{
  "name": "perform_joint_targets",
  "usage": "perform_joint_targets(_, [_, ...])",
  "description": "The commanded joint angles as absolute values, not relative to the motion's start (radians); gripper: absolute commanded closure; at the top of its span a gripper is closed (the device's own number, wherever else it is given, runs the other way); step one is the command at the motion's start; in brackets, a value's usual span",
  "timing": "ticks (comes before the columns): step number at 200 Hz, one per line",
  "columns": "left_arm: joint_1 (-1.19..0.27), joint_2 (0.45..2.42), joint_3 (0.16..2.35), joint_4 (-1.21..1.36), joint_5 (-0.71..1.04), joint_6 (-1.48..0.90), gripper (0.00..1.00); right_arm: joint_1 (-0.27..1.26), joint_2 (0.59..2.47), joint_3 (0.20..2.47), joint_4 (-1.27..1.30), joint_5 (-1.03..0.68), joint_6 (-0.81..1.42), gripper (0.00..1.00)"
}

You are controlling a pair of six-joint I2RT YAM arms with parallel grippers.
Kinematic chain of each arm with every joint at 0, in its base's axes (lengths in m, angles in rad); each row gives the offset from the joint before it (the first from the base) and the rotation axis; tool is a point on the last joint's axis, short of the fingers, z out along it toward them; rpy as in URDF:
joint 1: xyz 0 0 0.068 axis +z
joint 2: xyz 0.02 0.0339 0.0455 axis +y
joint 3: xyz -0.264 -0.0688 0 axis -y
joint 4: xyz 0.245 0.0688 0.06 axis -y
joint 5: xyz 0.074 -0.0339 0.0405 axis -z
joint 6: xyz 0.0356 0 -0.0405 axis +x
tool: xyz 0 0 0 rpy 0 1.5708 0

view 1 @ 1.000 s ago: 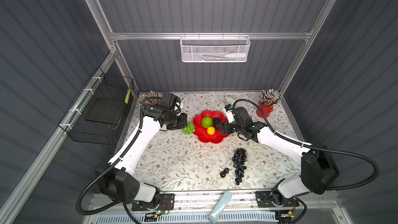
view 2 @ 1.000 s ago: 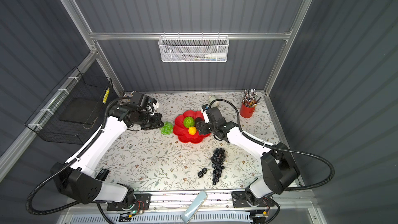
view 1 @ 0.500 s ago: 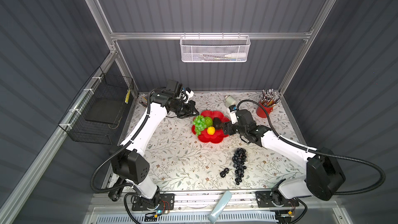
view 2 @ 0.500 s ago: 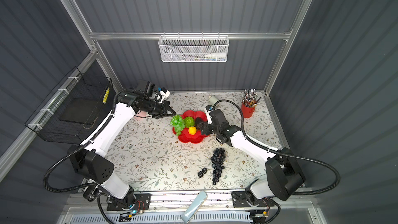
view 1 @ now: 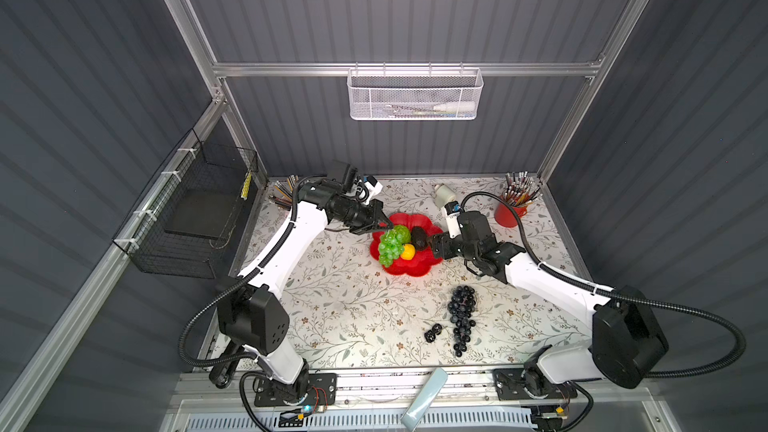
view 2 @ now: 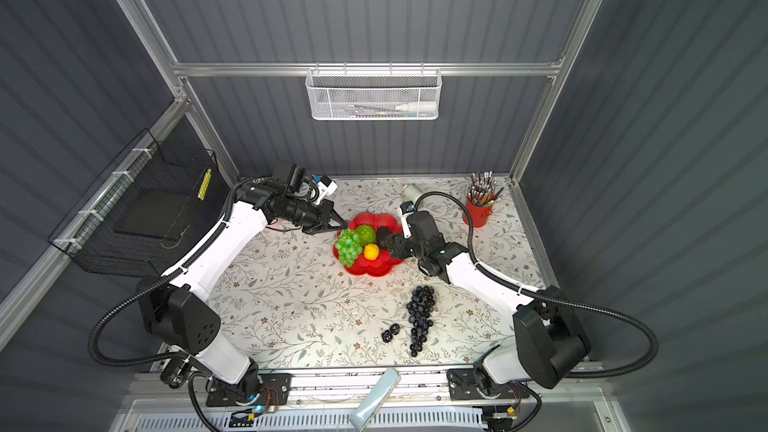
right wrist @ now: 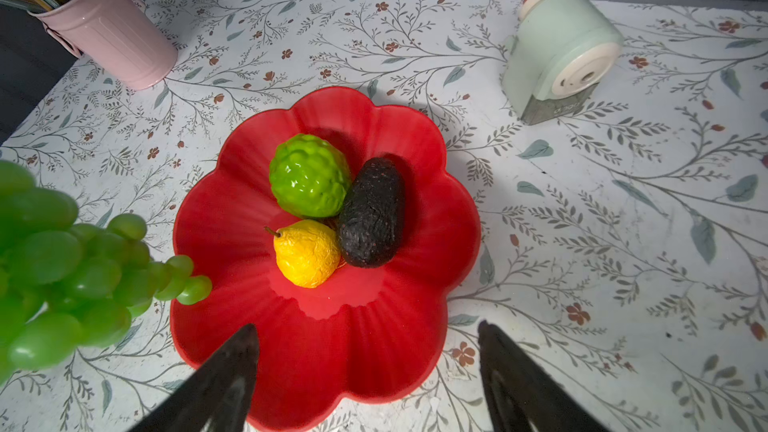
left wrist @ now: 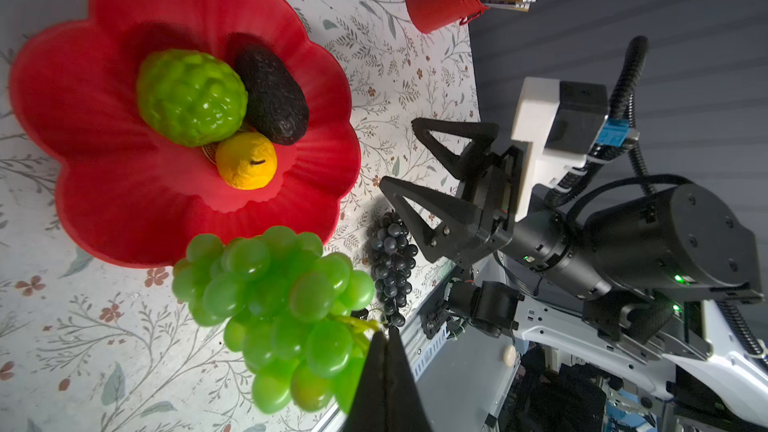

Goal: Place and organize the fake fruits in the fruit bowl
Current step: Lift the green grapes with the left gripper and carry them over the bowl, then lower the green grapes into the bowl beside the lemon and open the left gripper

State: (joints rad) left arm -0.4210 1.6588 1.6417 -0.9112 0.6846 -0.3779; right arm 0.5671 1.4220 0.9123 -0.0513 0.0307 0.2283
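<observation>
Green grape bunch (view 1: pixel 390 245), stem pinched in left gripper (view 1: pixel 386 225), is best lowered onto bare 6 o'clock side of fruit bowl (view 1: pixel 409 270); right gripper (right wrist: pixel 368 332) spread.

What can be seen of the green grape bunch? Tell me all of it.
The green grape bunch is a cluster of glossy, slightly translucent lime-green balls that look like plastic. It is wide near the stem and narrows to a tip. Its thin yellow-green stem is pinched in the shut left gripper, the only thing seen touching it. The bunch hangs in the air over the rim of the red fruit bowl on the left arm's side, not yet laid down.
</observation>
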Motion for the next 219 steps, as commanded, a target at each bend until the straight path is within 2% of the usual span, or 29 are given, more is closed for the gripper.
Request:
perform_joint_targets(1, [-0.433, 1.661, 1.630, -0.900, 0.741, -0.371, 1.00, 0.561, 1.411, 0.894, -0.044, 0.046, 0.237, 0.17])
perform_joint_targets(85, [-0.434, 1.642, 1.570, -0.842, 0.807, -0.418, 1.00, 0.560, 1.405, 0.888, -0.036, 0.054, 0.229, 0.16])
perform_joint_targets(219, [-0.404, 1.720, 1.500, -0.785, 0.650, -0.370, 1.00, 0.559, 1.448, 0.927, -0.051, 0.035, 0.208, 0.16])
